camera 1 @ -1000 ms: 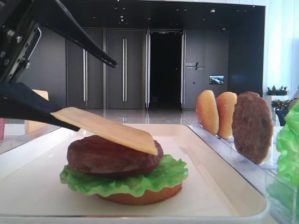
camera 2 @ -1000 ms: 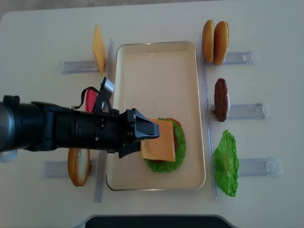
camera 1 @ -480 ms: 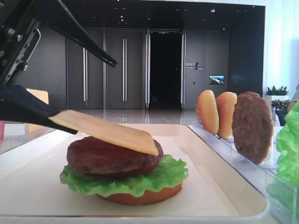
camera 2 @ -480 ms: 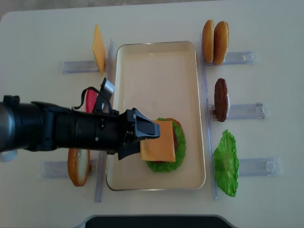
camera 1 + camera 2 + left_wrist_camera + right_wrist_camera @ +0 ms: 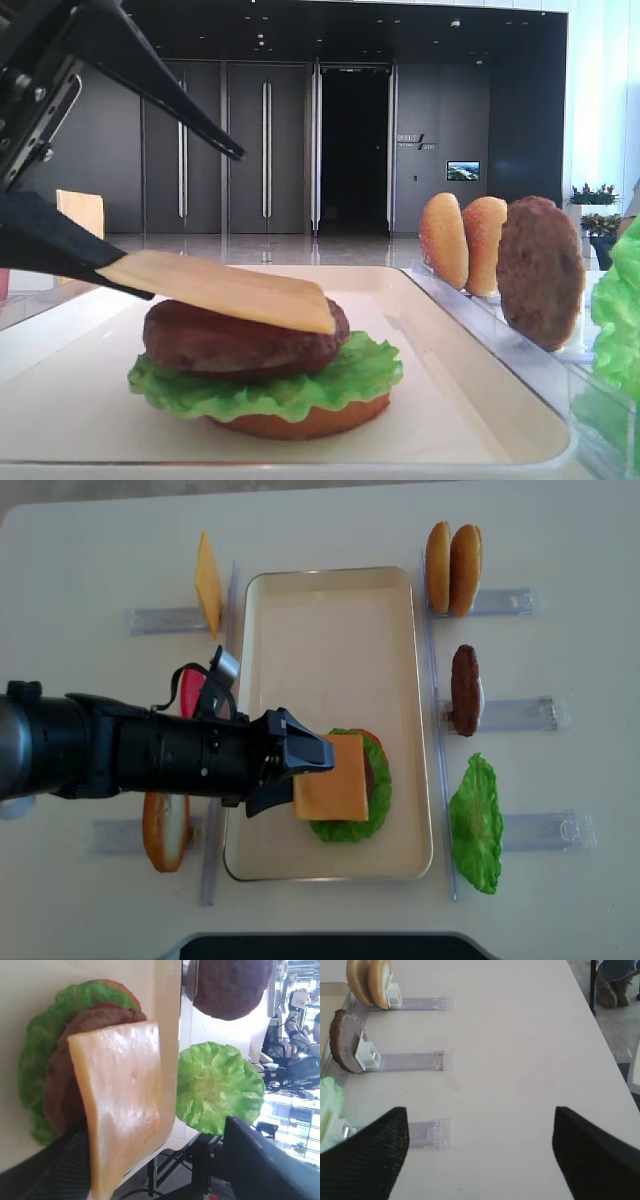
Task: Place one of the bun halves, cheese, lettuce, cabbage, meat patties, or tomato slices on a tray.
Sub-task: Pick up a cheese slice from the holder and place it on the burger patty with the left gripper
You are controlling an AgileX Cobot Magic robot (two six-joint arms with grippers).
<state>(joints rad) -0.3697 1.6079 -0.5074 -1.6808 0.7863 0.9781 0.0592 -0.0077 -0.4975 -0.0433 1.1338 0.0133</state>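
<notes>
On the cream tray (image 5: 330, 630) a stack stands: bun half (image 5: 300, 420), lettuce (image 5: 270, 385) and meat patty (image 5: 240, 340). The cheese (image 5: 220, 290) slants across the patty, its far edge on the meat and its near end resting on the lower finger (image 5: 50, 245) of my left gripper (image 5: 195, 225). That gripper is open; its upper finger (image 5: 160, 85) stands well clear above the slice. From above, the left gripper (image 5: 300, 763) sits at the tray's left rim beside the cheese (image 5: 330, 790). My right gripper (image 5: 480, 1150) hangs open over bare table.
Clear holders flank the tray. On the right stand two bun halves (image 5: 452, 568), a patty (image 5: 465, 690) and lettuce (image 5: 476, 825). On the left are a cheese slice (image 5: 207, 583), a red tomato slice (image 5: 190, 690) and a bun half (image 5: 165, 830).
The left jaws have spread a little wider. The cheese's near end has sunk with the lower finger, so the slice lies flatter on the patty.
</notes>
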